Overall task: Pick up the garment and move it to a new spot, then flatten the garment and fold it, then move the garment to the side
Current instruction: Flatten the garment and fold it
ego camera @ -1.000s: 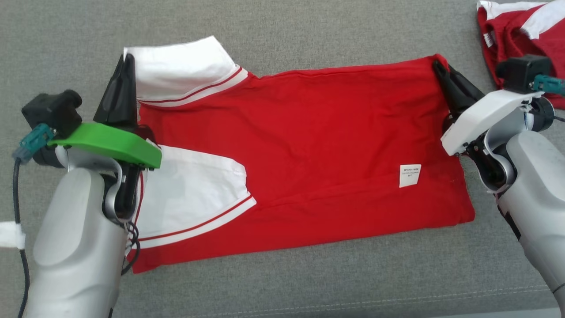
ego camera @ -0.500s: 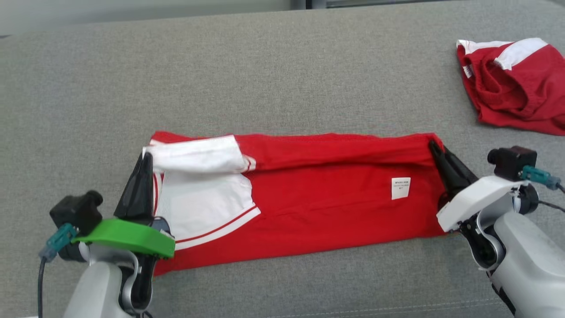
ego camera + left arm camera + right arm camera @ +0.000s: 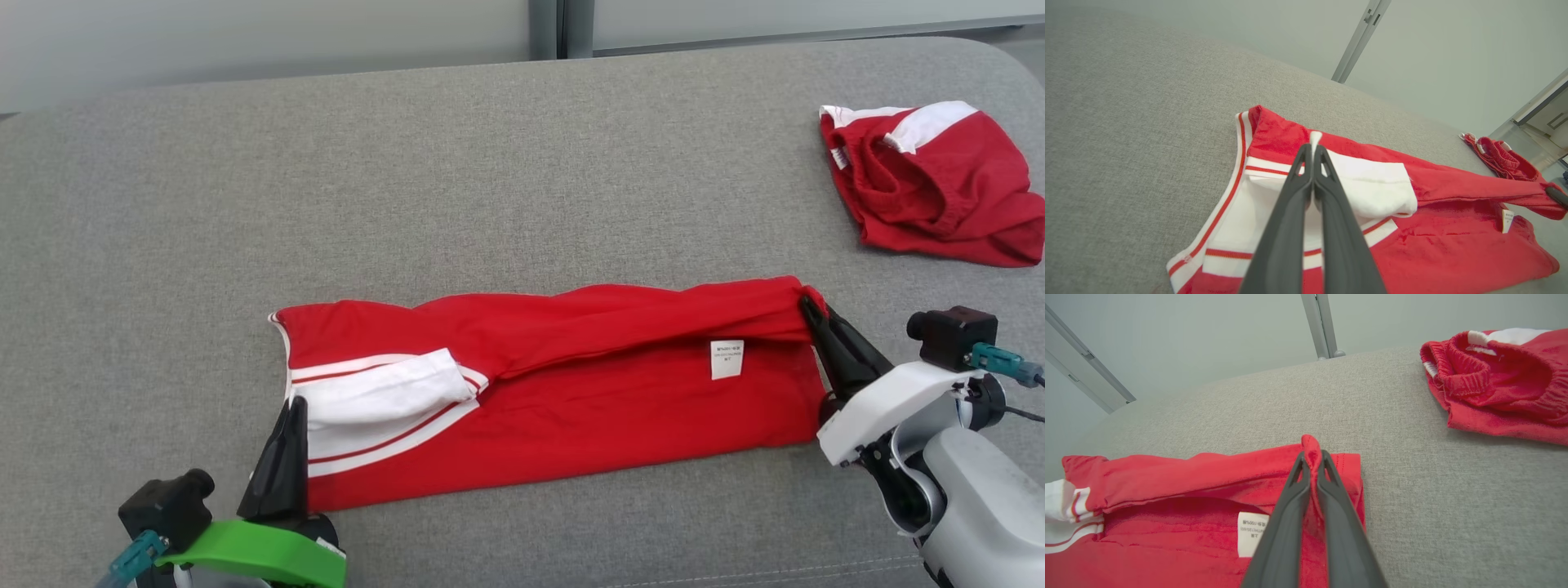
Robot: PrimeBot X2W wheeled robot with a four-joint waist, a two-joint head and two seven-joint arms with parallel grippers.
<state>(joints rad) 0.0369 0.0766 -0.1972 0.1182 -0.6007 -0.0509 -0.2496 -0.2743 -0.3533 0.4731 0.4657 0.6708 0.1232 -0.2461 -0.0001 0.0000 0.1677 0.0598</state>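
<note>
Our left hand (image 3: pixel 294 406) is pinched shut on the shirt (image 3: pixel 571 416) at its sleeve end. In the left wrist view, a tuft of white cloth pokes out past the fingertips. Our right hand (image 3: pixel 810 305) is likewise closed to a narrow pinch, with a fold of the red hem corner squeezed between its fingers.

Between the two hands the far long edge of the shirt rises as a rolled red ridge above the flat layer below. The shirt lies lengthwise on the near part of the grey bench (image 3: pixel 408 180). Its white sleeve (image 3: pixel 384 392) is on our left, and a small white label (image 3: pixel 727 359) sits just beside the right hand, under the ridge. Crumpled red-and-white shorts (image 3: pixel 931 188) lie well apart at the far right.
</note>
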